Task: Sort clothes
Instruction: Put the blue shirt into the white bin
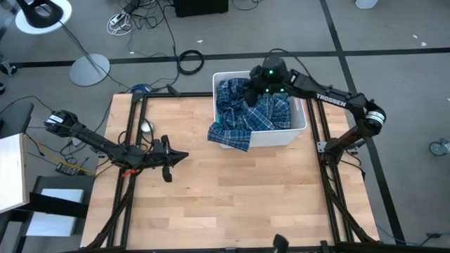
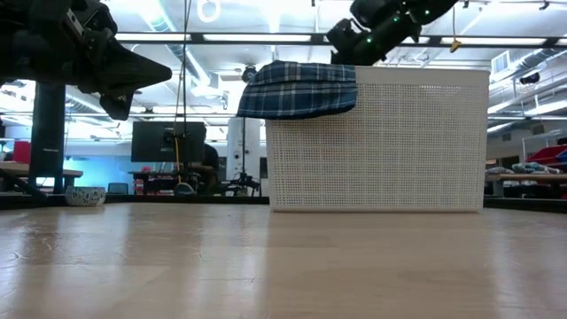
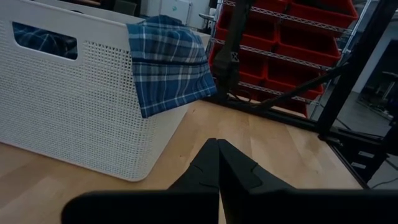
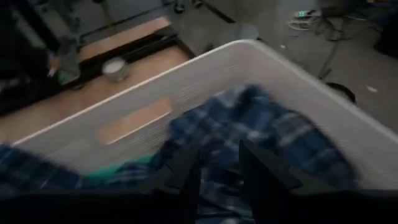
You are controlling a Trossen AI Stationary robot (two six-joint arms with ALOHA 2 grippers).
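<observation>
From above, the right gripper hangs over the bin at the surface's far edge, fingers apart above plaid shirts, likely readying a pick; its arm reads TROSSEN. Left wrist view: left gripper, fingers together, waits mid-surface, facing the draped shirt

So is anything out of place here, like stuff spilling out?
Yes: a blue plaid shirt hangs over the white bin's rim toward the table instead of lying inside. The right gripper hovers open above the bin; the left gripper waits shut over the table.
</observation>
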